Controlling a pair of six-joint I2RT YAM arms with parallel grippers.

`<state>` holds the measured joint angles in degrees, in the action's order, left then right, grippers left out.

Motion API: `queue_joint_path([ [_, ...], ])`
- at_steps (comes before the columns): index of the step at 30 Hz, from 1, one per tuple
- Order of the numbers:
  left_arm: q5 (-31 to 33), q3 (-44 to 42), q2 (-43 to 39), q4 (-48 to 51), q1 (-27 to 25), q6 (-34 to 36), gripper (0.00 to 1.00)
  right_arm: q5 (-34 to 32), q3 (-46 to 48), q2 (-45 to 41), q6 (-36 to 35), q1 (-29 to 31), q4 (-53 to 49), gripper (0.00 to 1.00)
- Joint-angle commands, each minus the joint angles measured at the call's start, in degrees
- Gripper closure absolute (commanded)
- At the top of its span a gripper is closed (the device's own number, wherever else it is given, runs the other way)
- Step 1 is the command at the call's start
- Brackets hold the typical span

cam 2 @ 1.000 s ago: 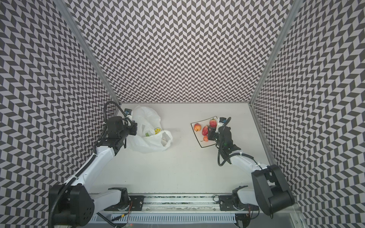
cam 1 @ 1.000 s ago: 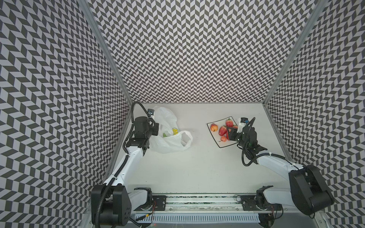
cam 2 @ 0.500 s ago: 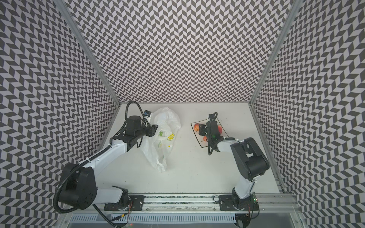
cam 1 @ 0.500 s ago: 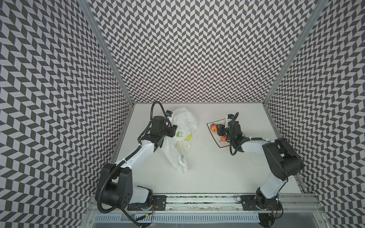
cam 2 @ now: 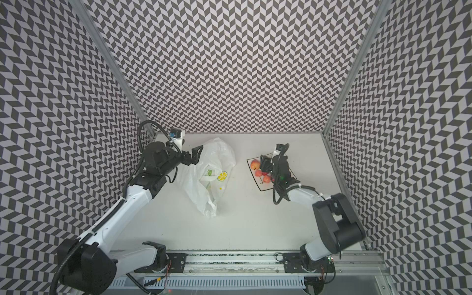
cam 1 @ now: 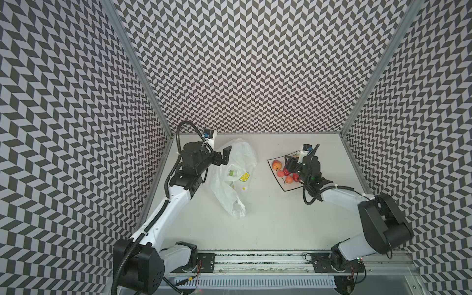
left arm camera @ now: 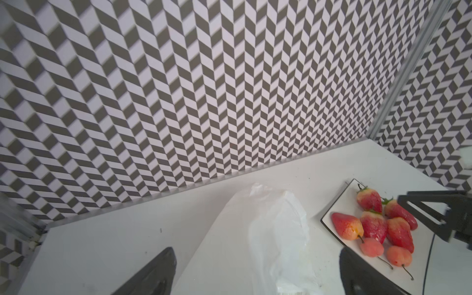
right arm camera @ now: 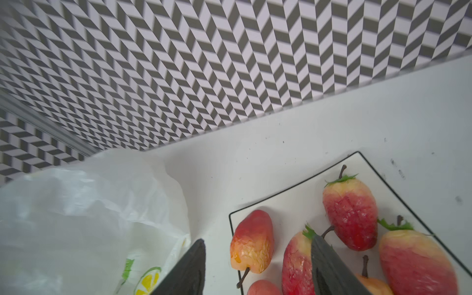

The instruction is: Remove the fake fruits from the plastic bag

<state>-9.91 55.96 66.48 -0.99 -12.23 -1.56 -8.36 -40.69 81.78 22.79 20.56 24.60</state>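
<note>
We see the left gripper point(cam 1: 225, 156) with fingers spread wide, gripping nothing; the bag point(cam 1: 237, 178) lies slack between and beyond them. The right gripper point(cam 1: 290, 164) has fingers parted over the plate point(cam 1: 288, 188); the fruits point(cam 1: 283, 171) sit between and under them, unpinched.

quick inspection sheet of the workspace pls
surface: white tabletop, few dark specks
job's things: plastic bag lies crumpled, no fruit seen inside; seven fake fruits all on the square plate
clutter: nothing seen
grippers: left gripper open at the bag's edge, fingers empty; right gripper open over the plate, gripping nothing
cables: black cable loop at each wrist, no snag seen
surroundings: chevron-patterned walls on three sides, arm rail at front
</note>
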Motion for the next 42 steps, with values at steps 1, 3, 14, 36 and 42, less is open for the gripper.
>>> queue_joint_path([
  [1,4.69,-0.09,-3.52,-3.75,4.41,-7.51,0.0,-4.76,5.24,-8.64,-3.06,-3.06,-1.0,0.37],
  [3,11.06,-2.45,-5.13,-4.25,7.66,-11.3,0.01,-7.25,9.58,-13.1,-4.09,-5.6,-0.82,0.37],
  [14,27.9,-28.9,-8.48,-21.18,18.17,-10.92,0.01,-15.17,18.8,-9.08,-15.1,-17.31,14.78,0.4],
  [36,18.34,-40.96,21.12,-67.77,10.91,-1.04,0.0,2.7,26.89,7.34,-22.1,-18.54,50.99,0.0],
  [42,20.35,-42.43,23.12,-73.57,9.82,0.62,0.0,3.09,26.23,6.56,-22.26,-18.57,48.34,0.01],
])
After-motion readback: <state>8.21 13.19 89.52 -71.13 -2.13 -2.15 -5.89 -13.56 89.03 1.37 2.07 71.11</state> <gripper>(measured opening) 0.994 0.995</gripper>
